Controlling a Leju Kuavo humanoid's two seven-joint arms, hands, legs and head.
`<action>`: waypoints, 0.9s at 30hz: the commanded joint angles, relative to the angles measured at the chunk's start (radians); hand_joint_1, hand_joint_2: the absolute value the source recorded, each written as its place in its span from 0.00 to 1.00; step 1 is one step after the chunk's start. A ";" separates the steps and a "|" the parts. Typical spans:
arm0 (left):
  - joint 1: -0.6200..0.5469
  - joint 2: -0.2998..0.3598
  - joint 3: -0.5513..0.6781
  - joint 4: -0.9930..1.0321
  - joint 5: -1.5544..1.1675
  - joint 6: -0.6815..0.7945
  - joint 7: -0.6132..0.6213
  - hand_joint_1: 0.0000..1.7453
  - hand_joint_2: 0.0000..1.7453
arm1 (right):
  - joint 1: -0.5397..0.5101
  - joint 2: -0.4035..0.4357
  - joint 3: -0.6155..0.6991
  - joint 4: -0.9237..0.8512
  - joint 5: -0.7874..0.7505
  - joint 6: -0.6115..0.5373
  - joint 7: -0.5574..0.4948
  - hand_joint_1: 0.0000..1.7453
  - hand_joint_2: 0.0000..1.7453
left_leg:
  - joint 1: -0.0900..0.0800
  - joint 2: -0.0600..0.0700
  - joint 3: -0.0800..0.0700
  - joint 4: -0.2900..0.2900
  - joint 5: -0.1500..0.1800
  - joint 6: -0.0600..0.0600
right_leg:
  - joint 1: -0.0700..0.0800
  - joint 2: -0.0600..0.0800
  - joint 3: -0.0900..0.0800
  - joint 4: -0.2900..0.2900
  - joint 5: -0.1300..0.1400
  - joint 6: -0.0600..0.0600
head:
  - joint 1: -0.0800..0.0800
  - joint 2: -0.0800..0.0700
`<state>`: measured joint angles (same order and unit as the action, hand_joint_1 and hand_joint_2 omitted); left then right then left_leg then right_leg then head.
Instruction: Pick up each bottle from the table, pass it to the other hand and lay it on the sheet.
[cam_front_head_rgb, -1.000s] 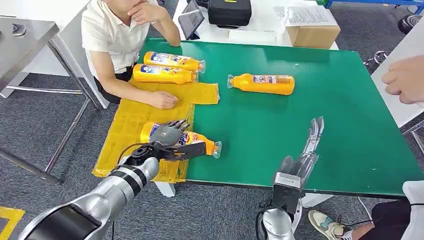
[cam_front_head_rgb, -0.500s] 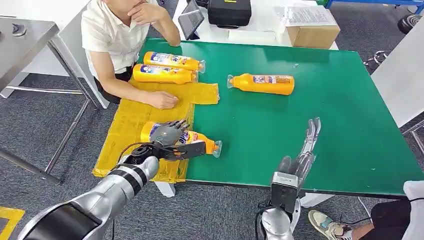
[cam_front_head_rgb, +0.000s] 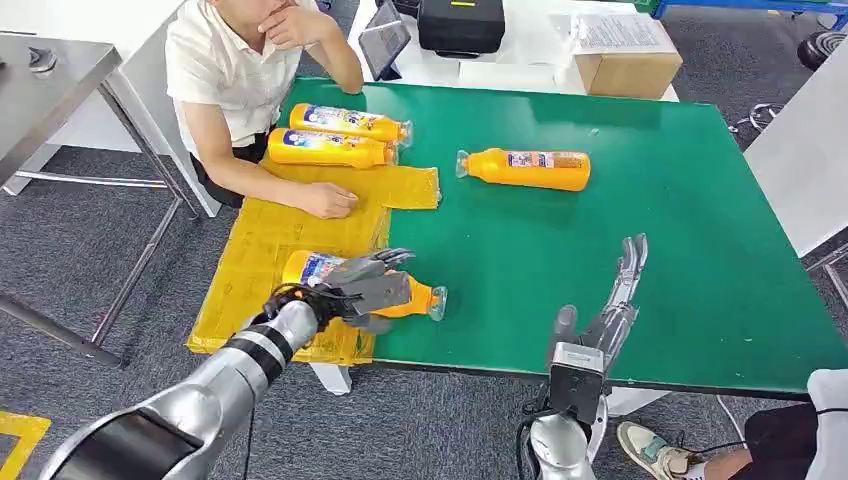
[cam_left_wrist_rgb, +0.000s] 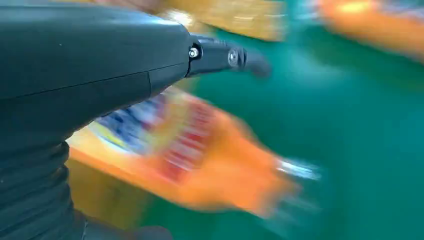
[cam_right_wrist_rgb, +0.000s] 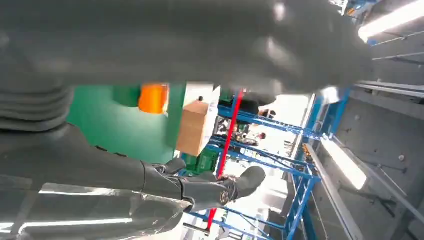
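From the head view, the left hand (cam_front_head_rgb: 372, 287) is spreading its fingers over the near orange plastic bottle with a clear cap (cam_front_head_rgb: 405, 296), gripping nothing; the bottle is lying half on the crinkled yellow sheet (cam_front_head_rgb: 262, 238), neck out over the green table (cam_front_head_rgb: 640, 200). The right hand (cam_front_head_rgb: 612, 305) is standing empty, fingers straight. Another orange bottle (cam_front_head_rgb: 525, 168) is waiting mid-table, probably rigid, smooth and inclined to roll; the labelled midsection looks the best hold. Label writing is unreadable. The left wrist view is blurring a blue-and-red label (cam_left_wrist_rgb: 150, 125). In the right wrist view, the fingers (cam_right_wrist_rgb: 200, 187) are lying extended.
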<state>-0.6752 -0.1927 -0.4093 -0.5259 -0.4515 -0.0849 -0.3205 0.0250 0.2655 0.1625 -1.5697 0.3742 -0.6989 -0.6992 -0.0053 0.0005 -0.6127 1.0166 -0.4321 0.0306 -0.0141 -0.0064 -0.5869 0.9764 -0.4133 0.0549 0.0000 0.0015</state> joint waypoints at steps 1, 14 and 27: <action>0.203 0.065 -0.123 -0.446 0.173 -0.091 0.000 0.00 1.00 | 0.033 -0.046 -0.040 -0.010 0.001 0.001 0.001 0.00 0.00 | 0.001 0.004 0.005 -0.002 -0.003 -0.002 | 0.001 0.004 0.004 -0.002 -0.001 -0.002 | 0.000 0.000; 0.291 0.065 -0.190 -0.596 0.287 0.035 -0.034 0.00 1.00 | 0.041 -0.024 -0.078 -0.047 0.036 0.001 0.001 0.00 0.00 | 0.001 0.001 0.000 -0.001 -0.001 -0.001 | 0.001 0.001 -0.001 -0.001 -0.001 -0.001 | 0.000 0.000; 0.554 0.011 -0.116 -0.809 0.754 0.244 -0.029 0.00 1.00 | 0.084 -0.053 -0.193 0.001 -0.463 0.378 0.001 0.00 1.00 | 0.000 0.001 0.003 -0.002 -0.002 -0.002 | 0.001 0.001 0.002 -0.002 -0.002 -0.002 | 0.000 0.000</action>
<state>-0.2196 -0.1770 -0.5375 -1.2631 0.1944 0.1168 -0.3868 0.0978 0.1892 0.1110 -1.6094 0.0734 -0.5284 -0.6992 -0.0055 0.0015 -0.6150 1.0165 -0.4332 0.0304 -0.0141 -0.0060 -0.5904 0.9756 -0.4139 0.0548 -0.0004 0.0015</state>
